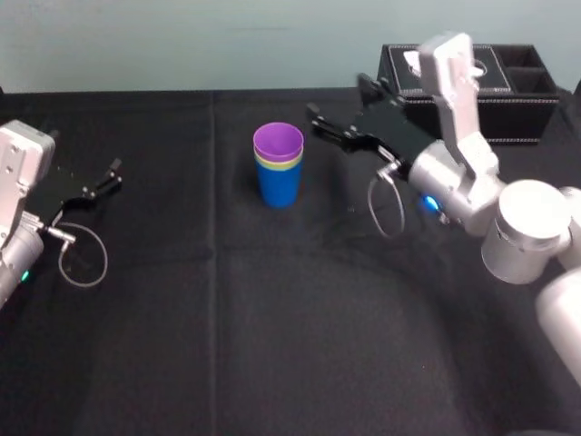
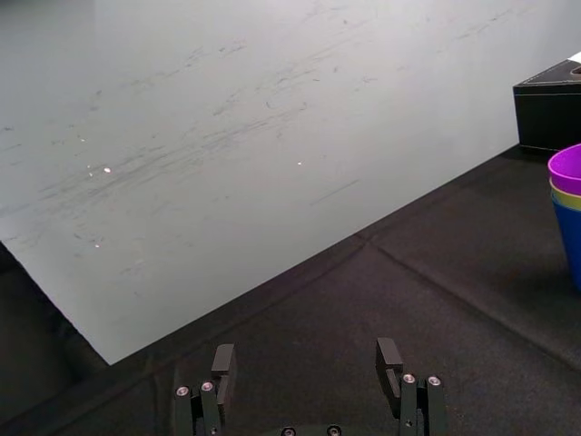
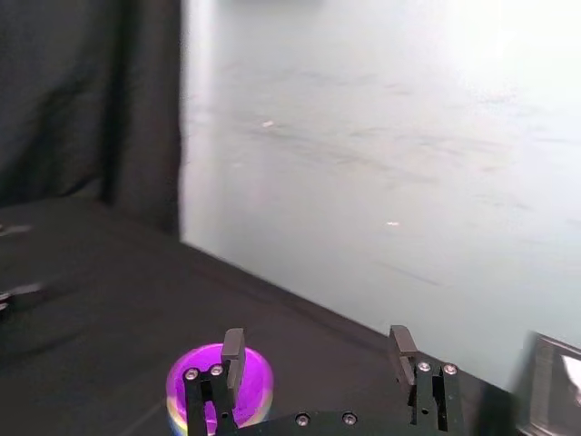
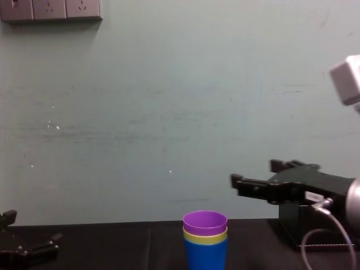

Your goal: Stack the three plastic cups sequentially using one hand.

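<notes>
The purple cup (image 1: 278, 141) sat in the yellow-green cup (image 1: 278, 164) in the blue cup (image 1: 279, 188), in the middle of the table (image 1: 272, 318). My right gripper (image 1: 338, 109) hung near them, fingers apart and empty. Stacking looked done to me, so next I should just back off. My left gripper (image 1: 107, 177) lay parked at the left, fingers apart.

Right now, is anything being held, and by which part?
Nothing is held. The right gripper hangs open near the stacked cups; the left gripper is open.

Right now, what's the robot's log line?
stack: purple cup in yellow-green cup in blue cup | right gripper: open, empty, beside stack | left gripper: open, parked
</notes>
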Tool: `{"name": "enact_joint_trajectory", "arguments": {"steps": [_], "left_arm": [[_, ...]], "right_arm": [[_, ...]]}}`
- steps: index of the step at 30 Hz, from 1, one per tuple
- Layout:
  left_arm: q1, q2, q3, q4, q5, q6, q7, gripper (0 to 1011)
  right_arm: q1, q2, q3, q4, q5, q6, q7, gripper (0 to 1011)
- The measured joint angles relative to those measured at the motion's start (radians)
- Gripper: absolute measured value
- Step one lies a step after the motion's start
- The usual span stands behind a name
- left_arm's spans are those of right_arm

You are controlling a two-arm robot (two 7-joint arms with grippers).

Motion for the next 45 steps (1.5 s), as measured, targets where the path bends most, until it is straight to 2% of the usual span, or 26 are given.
{"name": "enact_joint_trajectory", "arguments": {"steps": [6,7,10,17,24,45], "left_arm": [[0.000,0.000,0.000,0.000,0.000,0.000,0.000,1010],[0.000,0.000,0.000,0.000,0.000,0.000,0.000,1010],[0.000,0.000,0.000,0.000,0.000,0.000,0.000,1010],[0.000,0.000,0.000,0.000,0.000,0.000,0.000,1010],[0.000,0.000,0.000,0.000,0.000,0.000,0.000,1010],[0.000,0.000,0.000,0.000,0.000,0.000,0.000,1010]], "right_arm": [[-0.089,-0.010,0.051,-0.068,-0.048,0.027,-0.129,1000],[-0.089,-0.010,0.051,-0.068,-0.048,0.027,-0.129,1000],[-0.114,-0.016,0.055,-0.077,-0.090,0.075,-0.181,1000],[-0.131,-0.026,0.046,-0.070,-0.151,0.163,-0.221,1000],[-0.132,-0.045,0.048,-0.033,-0.171,0.185,-0.225,1000],[-0.132,-0.042,0.046,-0.040,-0.171,0.184,-0.226,1000]]}}
